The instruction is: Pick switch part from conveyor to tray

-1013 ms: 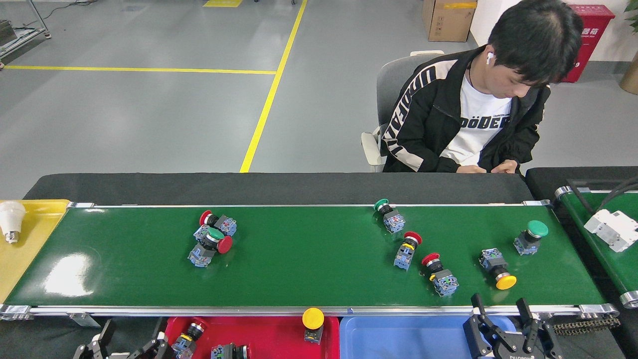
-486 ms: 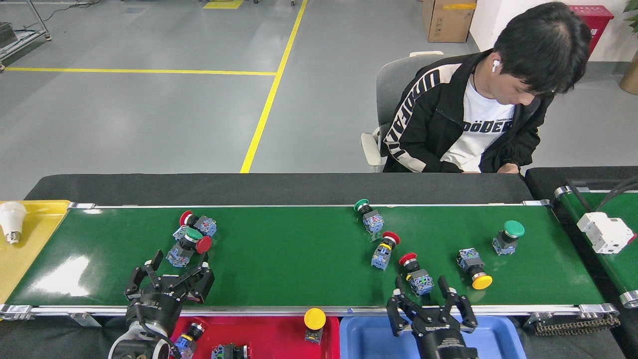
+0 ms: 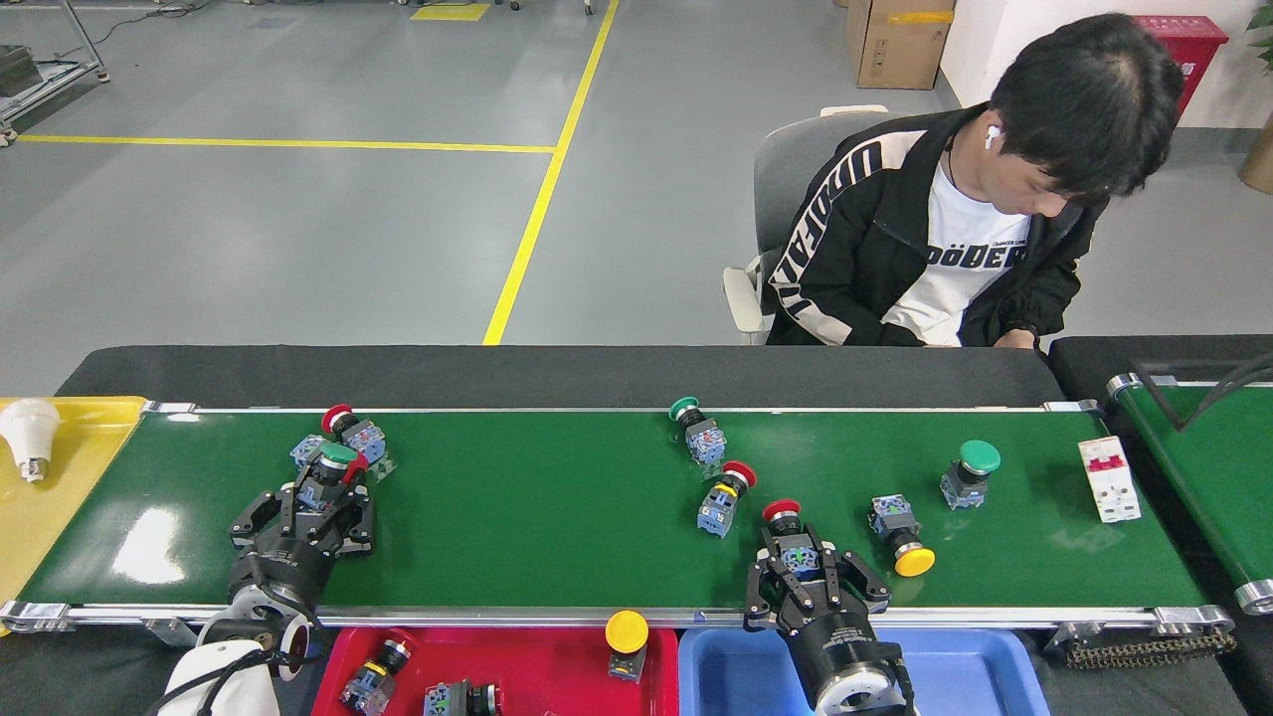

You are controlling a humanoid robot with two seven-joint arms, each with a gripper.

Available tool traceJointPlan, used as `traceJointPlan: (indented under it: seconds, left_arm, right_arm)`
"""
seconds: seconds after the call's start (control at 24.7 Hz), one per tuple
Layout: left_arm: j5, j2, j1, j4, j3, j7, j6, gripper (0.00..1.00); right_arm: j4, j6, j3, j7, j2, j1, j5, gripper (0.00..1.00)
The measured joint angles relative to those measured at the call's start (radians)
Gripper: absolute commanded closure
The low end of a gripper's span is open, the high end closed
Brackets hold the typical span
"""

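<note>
The conveyor point(image 3: 557, 517) carries several switch parts. My left gripper point(image 3: 316, 497) reaches over the near rail at the left, open. Its fingers straddle the nearest of a cluster of three parts point(image 3: 338, 455) with red and green caps. My right gripper point(image 3: 804, 562) is open around the grey-blue body of a red-capped switch part point(image 3: 783, 513). More parts lie nearby: a red-capped one point(image 3: 724, 495), a green-capped one point(image 3: 696, 430), a yellow-capped one point(image 3: 903, 542) and another green-capped one point(image 3: 971, 471). The red tray point(image 3: 527, 661) below the rail holds three parts, including a yellow-capped one point(image 3: 626, 644).
A white breaker block point(image 3: 1109, 479) lies on the conveyor's right end. A blue tray point(image 3: 970, 671) sits right of the red one. A yellow tray point(image 3: 75, 438) at the left holds a light bulb point(image 3: 27, 434). A second green belt point(image 3: 1218, 477) runs at the right. A person sits behind the conveyor.
All parts have drifted left along the belt. Both grippers moved forward from the near edge onto the belt and over switch parts. The white breaker came off the right belt onto the conveyor.
</note>
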Motion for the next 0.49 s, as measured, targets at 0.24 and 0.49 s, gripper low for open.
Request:
traceJointPlan:
  seconds: [0.24, 0.49]
  left_arm:
    - [0.048, 0.000, 0.189, -0.277, 0.001, 0.001, -0.066, 0.94]
    - [0.065, -0.007, 0.490, -0.625, -0.021, 0.003, -0.164, 0.90]
  right_arm:
    - [-0.206, -0.310, 0.014, 0.015, 0.007, 0.185, -0.074, 0.75]
    - [-0.211, -0.431, 0.158, 0.066, 0.030, 0.201, -0.078, 0.04]
